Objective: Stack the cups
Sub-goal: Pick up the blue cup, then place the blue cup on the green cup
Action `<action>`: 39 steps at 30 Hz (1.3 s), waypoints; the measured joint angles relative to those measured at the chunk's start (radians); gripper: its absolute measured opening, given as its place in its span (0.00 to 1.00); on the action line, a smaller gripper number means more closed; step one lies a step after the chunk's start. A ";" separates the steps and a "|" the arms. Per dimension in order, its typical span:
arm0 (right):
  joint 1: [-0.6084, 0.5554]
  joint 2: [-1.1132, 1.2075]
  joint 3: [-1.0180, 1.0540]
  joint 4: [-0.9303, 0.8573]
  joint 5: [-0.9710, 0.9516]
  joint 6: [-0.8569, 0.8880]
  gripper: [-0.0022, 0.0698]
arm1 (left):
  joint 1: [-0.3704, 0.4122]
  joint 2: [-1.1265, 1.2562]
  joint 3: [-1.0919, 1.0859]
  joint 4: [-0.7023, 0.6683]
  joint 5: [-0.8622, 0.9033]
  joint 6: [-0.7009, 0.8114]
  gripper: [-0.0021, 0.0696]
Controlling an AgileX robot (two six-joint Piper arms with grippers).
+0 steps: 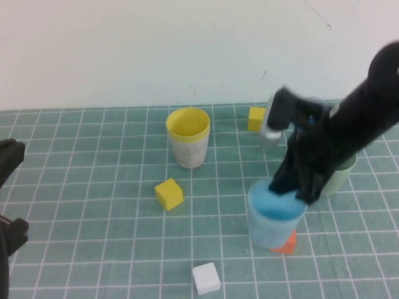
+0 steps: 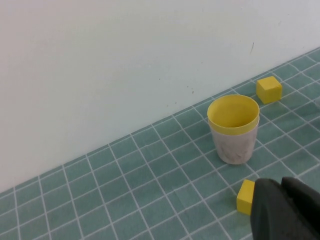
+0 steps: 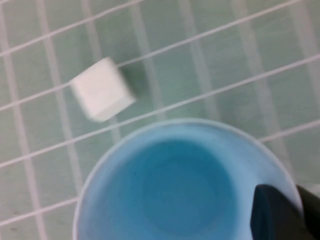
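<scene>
A yellow cup (image 1: 187,123) sits nested inside a whitish cup (image 1: 189,151) at the middle back; both show in the left wrist view, the yellow cup (image 2: 233,112) in the whitish cup (image 2: 234,145). My right gripper (image 1: 294,187) is shut on the rim of a light blue cup (image 1: 274,218), one finger inside and one outside; the right wrist view shows the gripper (image 3: 295,210) on the light blue cup (image 3: 180,185). A pale green cup (image 1: 341,175) stands behind the right arm, mostly hidden. My left gripper (image 1: 9,159) sits at the far left edge, empty, fingers (image 2: 270,210) together.
A yellow cube (image 1: 169,194) lies left of centre, also in the left wrist view (image 2: 245,196). Another yellow cube (image 1: 255,118) lies at the back. An orange cube (image 1: 285,243) peeks out at the blue cup's base. A white cube (image 1: 206,278) lies near the front, also in the right wrist view (image 3: 102,89).
</scene>
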 joint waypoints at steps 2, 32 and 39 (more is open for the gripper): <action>0.000 -0.019 -0.089 -0.087 0.028 0.089 0.06 | 0.000 0.000 0.000 0.003 0.000 0.000 0.03; -0.126 0.117 -0.313 -0.459 0.024 0.464 0.19 | 0.000 0.000 0.000 0.043 0.019 -0.002 0.03; -0.126 0.149 -0.317 -0.456 0.044 0.464 0.48 | 0.000 0.000 0.000 0.043 0.034 -0.002 0.03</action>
